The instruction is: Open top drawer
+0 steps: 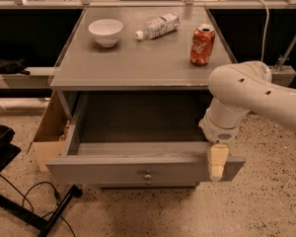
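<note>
The top drawer (113,171) stands pulled out toward 6 o'clock from under the desk (138,63). The gripper (218,163) rests over the drawer front's 3 o'clock end; it is open.

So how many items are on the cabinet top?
3: a white bowl back left, a plastic bottle lying back centre, a red can upright at right. None seem hidden. The gripper sits at the top drawer, front right.
</note>
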`<state>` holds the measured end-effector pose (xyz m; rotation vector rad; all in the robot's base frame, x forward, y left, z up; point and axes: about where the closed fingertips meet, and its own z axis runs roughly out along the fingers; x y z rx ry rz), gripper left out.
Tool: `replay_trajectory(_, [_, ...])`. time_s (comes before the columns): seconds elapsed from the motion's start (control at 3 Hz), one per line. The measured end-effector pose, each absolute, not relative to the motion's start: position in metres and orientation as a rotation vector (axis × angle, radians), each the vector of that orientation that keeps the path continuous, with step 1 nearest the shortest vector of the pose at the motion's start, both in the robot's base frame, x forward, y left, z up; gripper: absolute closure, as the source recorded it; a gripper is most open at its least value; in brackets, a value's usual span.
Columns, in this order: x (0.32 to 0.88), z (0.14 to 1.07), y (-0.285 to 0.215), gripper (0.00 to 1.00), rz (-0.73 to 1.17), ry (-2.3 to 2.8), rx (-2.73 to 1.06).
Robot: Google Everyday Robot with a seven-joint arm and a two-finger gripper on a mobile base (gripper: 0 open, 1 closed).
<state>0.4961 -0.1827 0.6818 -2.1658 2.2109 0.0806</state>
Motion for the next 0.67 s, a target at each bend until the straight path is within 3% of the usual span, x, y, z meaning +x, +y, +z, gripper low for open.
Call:
replay_trajectory(0.33, [0.483, 0.668, -0.183, 0.00, 0.132, 2.231, -2.167])
replay_trajectory(0.67, [0.427, 0.639, -0.173, 0.26, 0.302, 2.309, -2.209])
